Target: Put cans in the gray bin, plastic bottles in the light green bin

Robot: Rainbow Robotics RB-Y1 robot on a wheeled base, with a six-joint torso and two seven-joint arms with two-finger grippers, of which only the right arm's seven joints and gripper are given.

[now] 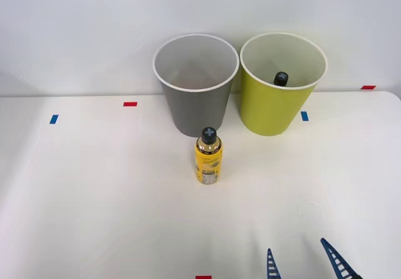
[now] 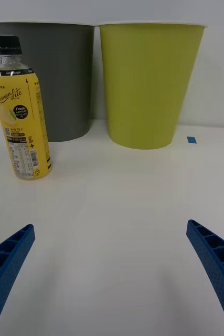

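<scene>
A yellow-labelled plastic bottle [image 1: 208, 157] [image 2: 21, 113] with a black cap stands upright on the white table, just in front of the gray bin [image 1: 196, 84] [image 2: 59, 79]. To the right of that bin stands the light green bin [image 1: 282, 84] [image 2: 147, 84], and a second bottle's black cap [image 1: 281, 78] shows inside it. My right gripper [image 1: 301, 263] [image 2: 112, 273] is low at the table's front edge, open and empty, well short of the standing bottle and to its right. The cans are out of view.
Small red tape marks [image 1: 130, 104] and blue tape marks [image 1: 304, 116] lie on the table [image 1: 94, 197]. A white wall rises right behind the two bins. Open tabletop stretches between my gripper and the bottle.
</scene>
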